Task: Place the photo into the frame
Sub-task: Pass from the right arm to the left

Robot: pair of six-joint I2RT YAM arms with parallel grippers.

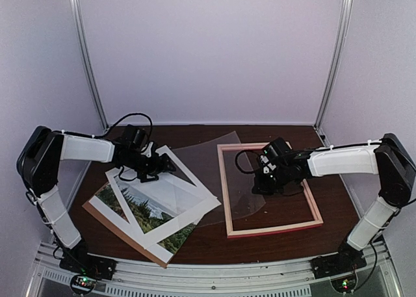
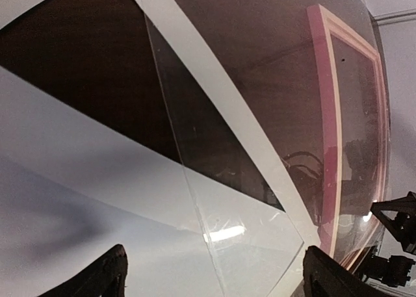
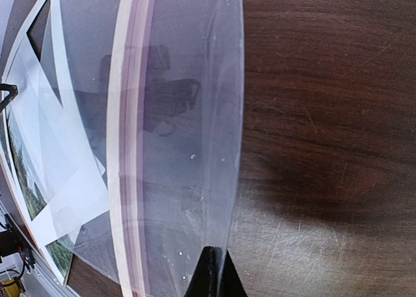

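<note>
The photo, green trees under a pale sky, lies at the front left, mostly covered by a skewed white mat. The pink-railed frame lies flat at the right. A clear sheet spans from the mat across the frame's left rail. My left gripper hovers open over the mat's far corner; in the left wrist view it has the mat and the sheet's corner below it. Inside the frame, my right gripper is shut on the sheet's right edge, fingers pinched together.
A brown backing board shows under the photo along its front-left edge. The dark wooden table is ringed by pale walls with metal posts. The frame's left rail shows through the sheet in the right wrist view.
</note>
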